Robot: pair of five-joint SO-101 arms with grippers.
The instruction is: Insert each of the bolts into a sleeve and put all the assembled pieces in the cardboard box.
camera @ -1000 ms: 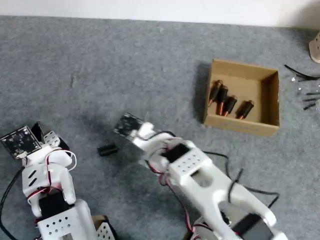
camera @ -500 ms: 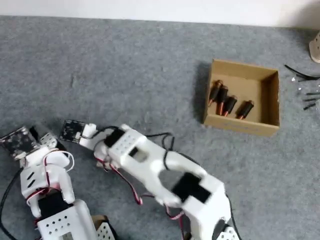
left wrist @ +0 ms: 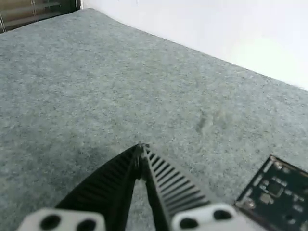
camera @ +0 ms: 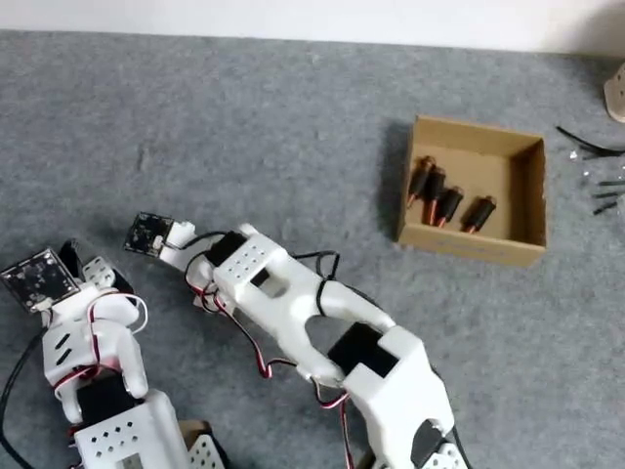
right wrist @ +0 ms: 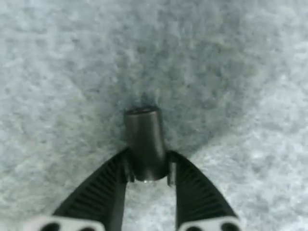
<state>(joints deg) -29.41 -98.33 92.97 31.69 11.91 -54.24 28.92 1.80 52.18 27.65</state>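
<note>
Swinging across from the middle of the counter (camera: 293,117) over the last second, the right arm (camera: 293,303) now lies stretched toward the left arm (camera: 98,352). It covers the spot where the sleeve lay in the open a second ago. Since half a second ago it has barely shifted, and the circuit board (camera: 148,234) at its wrist sits slightly farther from the left arm's end. In the right wrist view, the right gripper (right wrist: 147,168) is clamped on the sleeve (right wrist: 144,139), a short dark tube. Its near end is pinched between the two ribbed fingers (right wrist: 115,185) and its open far end points at the grey counter. A shadow rings that far end, but I cannot tell whether it touches the surface. The left gripper (left wrist: 142,151) is closed on nothing, its black fingertips meeting in a point well above the counter. A circuit board (left wrist: 274,190) shows close beside it, and a white wall (left wrist: 231,29) stands beyond the counter's far edge. The box (camera: 469,246) stands well apart from both arms, toward the far right of the counter. Four assembled pieces (camera: 449,205), dark with copper-coloured ends, lie side by side on its floor. A few thin black wires (camera: 596,186) lie just past the box, at the counter's right edge.
</note>
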